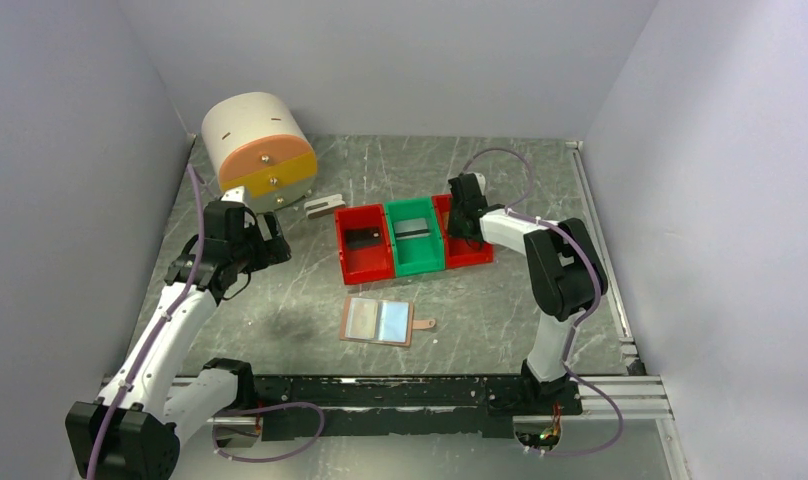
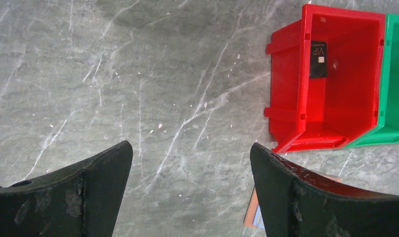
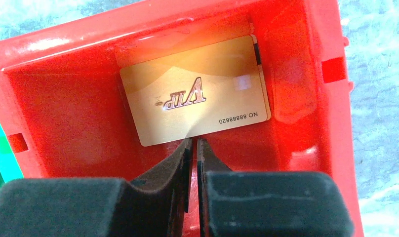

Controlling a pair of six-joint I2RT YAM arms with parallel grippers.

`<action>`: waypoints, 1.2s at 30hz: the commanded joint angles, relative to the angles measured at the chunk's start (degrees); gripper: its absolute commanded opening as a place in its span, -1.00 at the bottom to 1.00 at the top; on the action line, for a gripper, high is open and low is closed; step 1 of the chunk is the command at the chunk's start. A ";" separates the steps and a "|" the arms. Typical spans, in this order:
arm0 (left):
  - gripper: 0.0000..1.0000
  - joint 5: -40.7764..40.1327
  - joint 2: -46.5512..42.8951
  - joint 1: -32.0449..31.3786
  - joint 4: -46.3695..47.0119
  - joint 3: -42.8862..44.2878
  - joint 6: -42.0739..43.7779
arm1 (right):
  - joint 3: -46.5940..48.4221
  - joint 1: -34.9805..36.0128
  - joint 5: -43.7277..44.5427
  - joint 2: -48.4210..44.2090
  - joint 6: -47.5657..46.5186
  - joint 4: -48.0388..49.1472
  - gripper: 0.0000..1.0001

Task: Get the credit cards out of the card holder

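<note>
The card holder lies open and flat on the table, pale blue pockets up; its corner shows by my left finger. A gold credit card lies face up in the right red bin, with a dark edge peeking from under it. My right gripper is shut to a thin slit, tips at that card's near edge, nothing between them. A black card rests in the left red bin, a grey one in the green bin. My left gripper hangs open over bare table.
The three bins stand in a row mid-table. A white and orange drum stands at the back left, a small grey-white block beside it. Grey walls close in on three sides. A black rail runs along the near edge.
</note>
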 commanded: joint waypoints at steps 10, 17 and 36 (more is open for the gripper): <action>0.87 1.89 0.75 0.29 1.40 -0.12 0.92 | -4.30 -0.27 -2.59 -8.15 1.25 -0.71 -0.65; 0.88 2.00 0.30 0.29 1.31 -0.17 0.85 | -8.33 0.29 -6.66 -10.71 2.16 -0.65 -0.62; 0.88 2.27 0.23 0.29 1.38 -0.26 0.90 | -9.54 3.53 -3.47 -16.20 3.70 -4.09 -0.54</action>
